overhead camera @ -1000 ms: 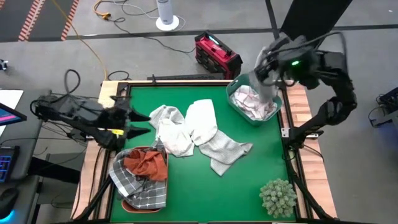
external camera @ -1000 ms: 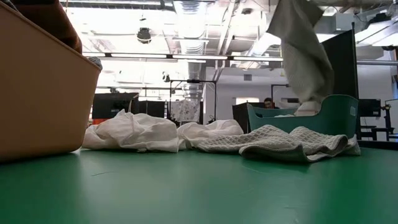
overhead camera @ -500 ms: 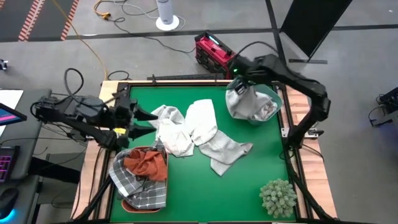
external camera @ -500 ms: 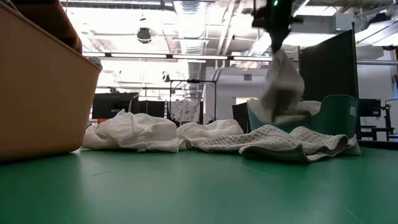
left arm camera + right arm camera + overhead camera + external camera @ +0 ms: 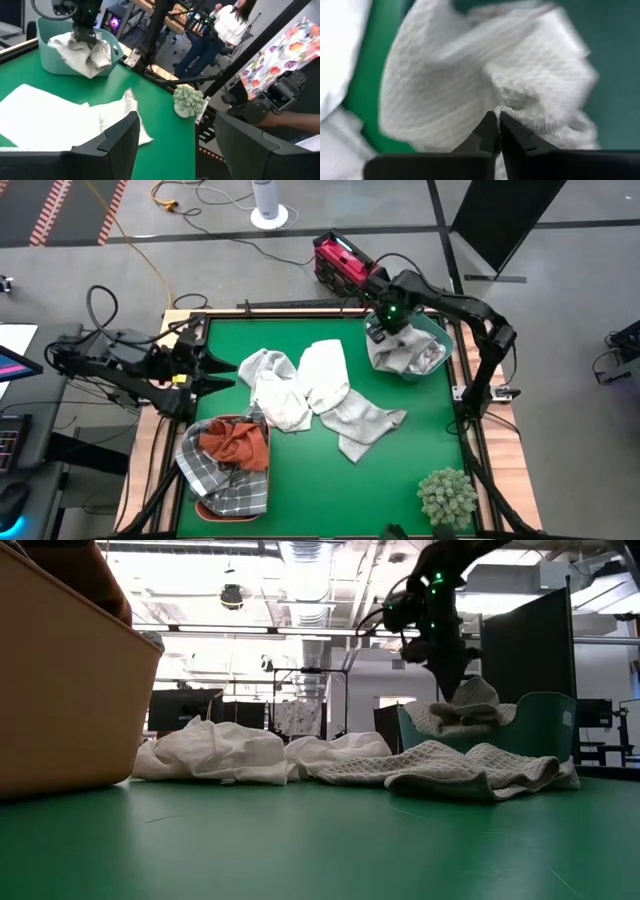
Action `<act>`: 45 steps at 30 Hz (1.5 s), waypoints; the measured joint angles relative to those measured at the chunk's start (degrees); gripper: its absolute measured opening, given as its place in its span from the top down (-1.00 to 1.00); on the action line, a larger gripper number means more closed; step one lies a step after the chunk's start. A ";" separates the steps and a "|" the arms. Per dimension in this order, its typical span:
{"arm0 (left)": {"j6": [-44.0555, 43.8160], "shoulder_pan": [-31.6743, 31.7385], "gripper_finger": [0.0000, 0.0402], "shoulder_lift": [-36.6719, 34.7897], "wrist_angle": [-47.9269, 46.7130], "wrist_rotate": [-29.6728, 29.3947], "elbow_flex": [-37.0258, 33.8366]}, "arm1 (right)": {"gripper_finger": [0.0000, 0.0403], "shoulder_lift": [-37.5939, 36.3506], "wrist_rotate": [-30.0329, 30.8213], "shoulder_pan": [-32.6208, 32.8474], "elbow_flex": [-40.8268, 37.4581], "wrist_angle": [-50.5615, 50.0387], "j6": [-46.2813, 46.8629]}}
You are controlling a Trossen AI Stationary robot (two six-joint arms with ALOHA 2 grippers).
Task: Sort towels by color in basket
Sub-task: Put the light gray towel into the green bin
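The right tool (image 5: pixel 383 332) hangs low over the teal basket (image 5: pixel 440 338) at about two o'clock on the green counter (image 5: pixel 400 470); its fingers (image 5: pixel 496 131) look pressed almost together against the white towel (image 5: pixel 398 354) heaped in that basket, though whether they pinch the cloth or only touch it cannot be told. That towel spills over the basket's rim toward the counter's middle. The left tool (image 5: pixel 222 371) waits at nine o'clock, high above the counter's edge, its fingers (image 5: pixel 116 142) spread apart and grasping nothing. Three pale towels lie loose around the centre: a crumpled white one (image 5: pixel 272 385) toward ten o'clock, a smoother white one (image 5: pixel 325 373) just beside it toward twelve, overlapping its edge, and a waffle-textured one (image 5: pixel 362 425) trailing off toward four o'clock, touching the second. At seven o'clock sits an orange-brown basket (image 5: pixel 70 700) holding a rust towel (image 5: pixel 235 442) on top of a grey checked towel (image 5: pixel 232 482) that drapes over its side. A spiky green plant ball (image 5: pixel 445 496) sits at five o'clock, well apart from the towels. Beyond the counter a red box (image 5: pixel 345 265) stands on the floor at one o'clock, and the left wrist view shows a person (image 5: pixel 220 27) in a white top in the room behind.
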 joint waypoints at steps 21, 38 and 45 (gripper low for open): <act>-1.11 1.89 -0.21 -0.28 -7.38 -1.51 0.00 | -0.41 -6.10 0.52 -6.34 14.88 -10.33 -6.83; 0.14 5.78 -0.21 -0.30 -1.01 4.46 0.00 | -0.42 2.79 -1.12 4.06 4.18 0.17 -4.91; -0.97 5.77 -0.21 -0.31 -1.23 4.46 0.00 | -0.40 8.45 6.79 -1.66 -1.07 1.96 -5.21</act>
